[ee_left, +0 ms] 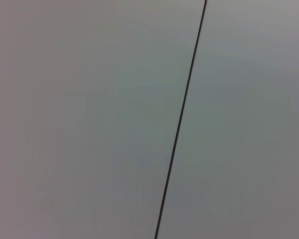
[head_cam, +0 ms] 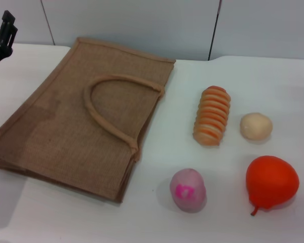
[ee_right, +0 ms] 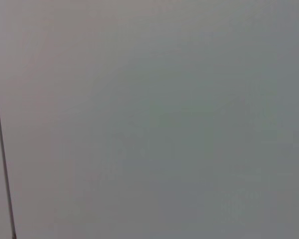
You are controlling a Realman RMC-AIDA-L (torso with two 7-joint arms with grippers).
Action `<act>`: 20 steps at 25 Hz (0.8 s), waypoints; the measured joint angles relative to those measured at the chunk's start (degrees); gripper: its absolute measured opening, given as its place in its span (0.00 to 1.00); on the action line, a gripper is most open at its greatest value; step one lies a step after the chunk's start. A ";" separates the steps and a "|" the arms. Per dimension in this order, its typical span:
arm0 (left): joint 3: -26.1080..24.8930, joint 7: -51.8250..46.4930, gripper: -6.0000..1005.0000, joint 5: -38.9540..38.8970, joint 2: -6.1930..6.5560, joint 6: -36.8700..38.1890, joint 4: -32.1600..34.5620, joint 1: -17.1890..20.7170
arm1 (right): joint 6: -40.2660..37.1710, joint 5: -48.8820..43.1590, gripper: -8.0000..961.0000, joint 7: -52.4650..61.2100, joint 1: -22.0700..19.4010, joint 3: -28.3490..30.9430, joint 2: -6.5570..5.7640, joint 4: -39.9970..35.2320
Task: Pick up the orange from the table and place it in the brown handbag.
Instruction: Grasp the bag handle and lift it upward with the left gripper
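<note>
On the white table (head_cam: 233, 223), nearest at five o'clock, lies the orange (head_cam: 271, 181), untouched. The brown handbag (head_cam: 76, 126) lies flat at nine o'clock, so it likely needs opening. Farthest, at ten o'clock, the left end effector (head_cam: 1, 38) waits raised; grip state unclear. The right arm is unseen.

A ribbed orange-and-cream oblong (head_cam: 212, 116), a beige ball (head_cam: 256, 126) and a pink ball (head_cam: 188, 190) lie on the white table (head_cam: 66, 217).

L pincer (head_cam: 4, 31) cut off at frame edge; R pincer unseen.
</note>
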 joint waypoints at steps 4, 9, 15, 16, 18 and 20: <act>0.00 0.00 0.63 0.00 0.00 0.00 0.00 -0.02 | -0.02 0.00 0.77 0.00 0.00 0.00 0.00 0.00; 0.00 0.00 0.63 0.00 0.00 0.00 0.00 -0.05 | -0.05 0.00 0.77 0.00 0.00 0.00 0.00 0.08; 0.00 0.00 0.63 0.00 0.00 0.00 0.00 -0.08 | -0.05 0.00 0.77 0.00 0.00 0.00 0.00 0.09; 0.00 0.00 0.63 0.00 0.00 0.00 0.00 -0.08 | -0.05 0.00 0.77 0.00 0.00 0.00 0.00 0.07; 0.00 0.00 0.63 0.00 0.00 -0.09 0.00 -0.08 | -0.05 0.00 0.77 0.00 0.00 0.00 0.00 0.05; 0.00 0.00 0.63 0.00 0.00 -0.23 0.00 -0.07 | -0.05 0.00 0.77 0.00 0.00 0.00 0.00 0.06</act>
